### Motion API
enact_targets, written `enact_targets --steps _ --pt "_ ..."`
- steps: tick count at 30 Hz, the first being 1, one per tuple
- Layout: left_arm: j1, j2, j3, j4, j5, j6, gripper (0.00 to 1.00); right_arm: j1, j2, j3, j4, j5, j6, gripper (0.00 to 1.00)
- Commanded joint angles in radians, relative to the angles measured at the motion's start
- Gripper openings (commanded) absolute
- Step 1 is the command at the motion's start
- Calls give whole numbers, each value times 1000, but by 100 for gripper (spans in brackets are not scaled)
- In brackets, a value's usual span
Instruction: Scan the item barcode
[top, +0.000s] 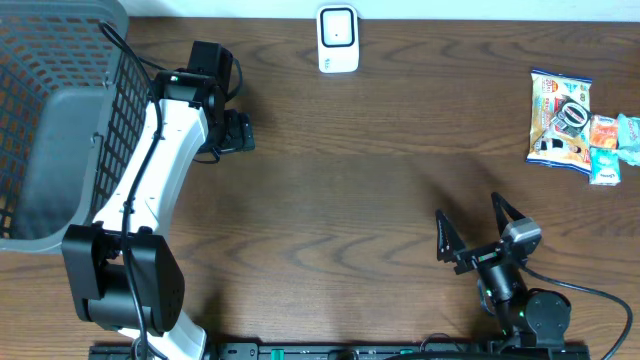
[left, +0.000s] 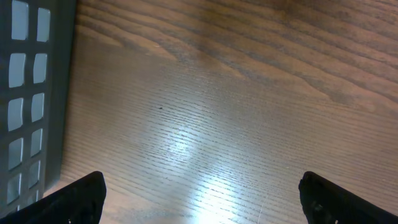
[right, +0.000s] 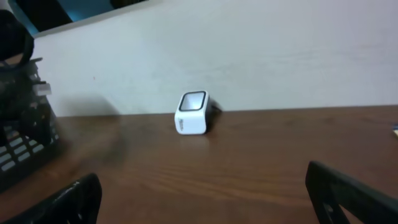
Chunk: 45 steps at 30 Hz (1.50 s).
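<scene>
A white barcode scanner (top: 338, 38) stands upright at the table's far edge; the right wrist view shows it (right: 193, 113) ahead against the wall. Snack packets lie at the far right: a large yellow-and-blue one (top: 560, 118) with smaller orange and teal ones (top: 606, 150) beside it. My right gripper (top: 475, 228) is near the front edge, well short of the packets, open and holding nothing (right: 202, 193). My left gripper (top: 236, 133) hangs over bare wood just right of the basket, also open and holding nothing (left: 202, 196).
A grey mesh basket (top: 60, 110) fills the left end of the table; its wall (left: 31, 93) shows at the left edge of the left wrist view. The white left arm (top: 150, 180) reaches from the front edge along the basket.
</scene>
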Motion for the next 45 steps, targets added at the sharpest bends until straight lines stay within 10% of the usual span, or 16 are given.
enact_targets --steps 1,45 --pt "1 -2 -1 -5 -9 9 98 -8 -7 -19 8 2 -10 99" --pt "1 -2 -1 -5 -9 9 98 -37 -7 -18 -135 177 -204 99"
